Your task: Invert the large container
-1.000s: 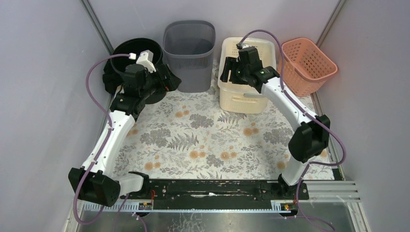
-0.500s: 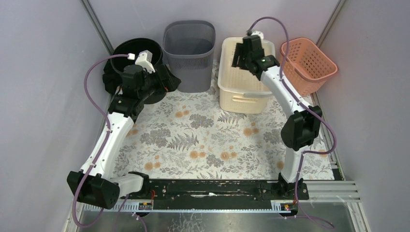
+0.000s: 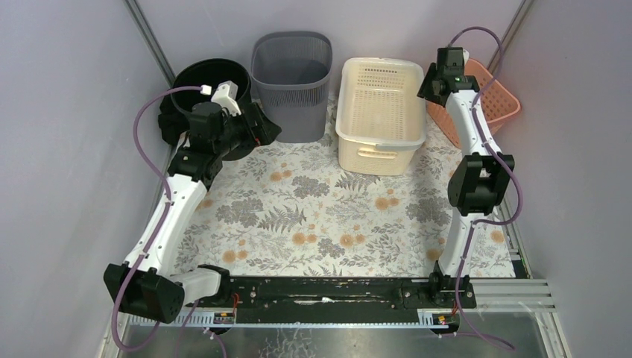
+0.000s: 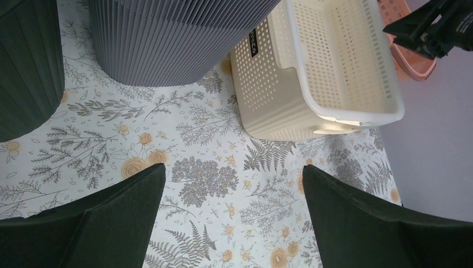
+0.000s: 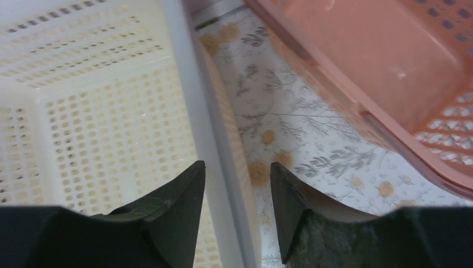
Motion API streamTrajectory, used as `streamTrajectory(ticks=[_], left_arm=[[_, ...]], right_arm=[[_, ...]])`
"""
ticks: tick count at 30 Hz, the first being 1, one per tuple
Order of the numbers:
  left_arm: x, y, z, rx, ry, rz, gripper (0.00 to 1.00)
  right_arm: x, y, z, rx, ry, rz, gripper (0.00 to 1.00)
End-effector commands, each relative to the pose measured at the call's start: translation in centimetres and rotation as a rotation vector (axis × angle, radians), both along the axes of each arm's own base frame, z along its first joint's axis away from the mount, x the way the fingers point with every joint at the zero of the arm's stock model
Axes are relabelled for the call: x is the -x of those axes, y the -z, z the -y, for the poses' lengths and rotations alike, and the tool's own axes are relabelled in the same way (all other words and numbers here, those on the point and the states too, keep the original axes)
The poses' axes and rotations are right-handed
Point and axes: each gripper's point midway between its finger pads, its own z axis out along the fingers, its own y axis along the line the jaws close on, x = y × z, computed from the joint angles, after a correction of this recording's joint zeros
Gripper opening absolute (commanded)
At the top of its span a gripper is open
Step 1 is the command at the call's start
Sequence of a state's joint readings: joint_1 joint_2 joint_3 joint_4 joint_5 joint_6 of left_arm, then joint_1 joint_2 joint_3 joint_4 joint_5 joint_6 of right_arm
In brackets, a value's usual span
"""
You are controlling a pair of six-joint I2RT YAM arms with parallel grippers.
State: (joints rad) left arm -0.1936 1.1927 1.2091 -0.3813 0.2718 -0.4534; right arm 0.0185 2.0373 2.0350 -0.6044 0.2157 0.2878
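The large cream mesh basket (image 3: 373,153) stands upright at the back of the mat, right of centre, open side up. It also shows in the left wrist view (image 4: 329,61) and the right wrist view (image 5: 100,111). My right gripper (image 3: 432,86) hangs over the basket's right rim. In the right wrist view the right gripper (image 5: 237,176) is open, one finger inside the basket and one outside, with the rim between them and gaps on both sides. My left gripper (image 3: 264,130) is open and empty in front of the grey bin, above the mat (image 4: 234,173).
A grey ribbed bin (image 3: 292,67) stands left of the cream basket. A black round bin (image 3: 212,78) is at the back left behind the left arm. A pink mesh basket (image 3: 495,101) sits tilted close to the cream basket's right side, also in the right wrist view (image 5: 379,61).
My right arm has swung to the right, from over the cream basket's inside to its right rim. The left arm has not moved.
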Motion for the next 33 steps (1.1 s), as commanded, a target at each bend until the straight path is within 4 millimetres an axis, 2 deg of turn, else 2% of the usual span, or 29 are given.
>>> streamTrajectory(ticks=[1, 4, 7, 11, 14, 18, 21, 22, 23, 25, 26, 30, 33], left_arm=[[-0.5, 0.2, 0.4, 0.005, 0.029, 0.006, 1.00], [-0.6, 0.2, 0.5, 0.007, 0.034, 0.002, 1.00], [-0.7, 0.5, 0.5, 0.007, 0.031, -0.004, 1.00], [-1.0, 0.6, 0.6, 0.012, 0.034, -0.011, 1.00], [-1.1, 0.8, 0.7, 0.010, 0.036, -0.018, 1.00], [-1.3, 0.9, 0.8, 0.008, 0.038, -0.021, 1.00], [-1.3, 1.0, 0.7, 0.004, 0.039, -0.019, 1.00], [-1.3, 0.9, 0.7, 0.003, 0.039, -0.018, 1.00], [-1.3, 1.0, 0.7, 0.001, 0.039, -0.019, 1.00], [-1.4, 1.1, 0.8, 0.002, 0.041, -0.021, 1.00], [-1.4, 1.2, 0.8, 0.005, 0.043, -0.026, 1.00], [-1.4, 1.6, 1.2, 0.013, 0.055, -0.039, 1.00], [-1.2, 2.0, 1.2, 0.007, 0.051, -0.043, 1.00]], right_arm=[[-0.9, 0.7, -2.0, -0.027, -0.093, -0.026, 0.51], [-0.9, 2.4, -2.2, -0.037, -0.104, -0.058, 0.48], [-0.7, 3.5, -2.6, -0.058, -0.115, -0.071, 0.40], [-0.4, 3.8, -2.6, -0.059, -0.115, -0.079, 0.20], [-0.3, 2.3, -2.4, -0.056, -0.110, -0.049, 0.19], [-0.3, -2.0, -2.0, -0.079, -0.099, 0.060, 0.15], [0.1, -4.6, -1.4, -0.079, -0.097, 0.104, 0.17], [0.2, -5.1, -1.2, -0.078, -0.102, 0.104, 0.22], [0.3, -5.3, -1.3, -0.081, -0.117, 0.096, 0.38], [0.7, -4.6, -0.8, -0.085, -0.111, 0.040, 0.92], [0.8, -5.0, -1.0, -0.100, -0.116, 0.030, 1.00], [2.2, -5.7, -1.7, -0.149, -0.111, 0.008, 0.99], [3.2, -8.6, -3.9, -0.218, -0.161, 0.111, 0.99]])
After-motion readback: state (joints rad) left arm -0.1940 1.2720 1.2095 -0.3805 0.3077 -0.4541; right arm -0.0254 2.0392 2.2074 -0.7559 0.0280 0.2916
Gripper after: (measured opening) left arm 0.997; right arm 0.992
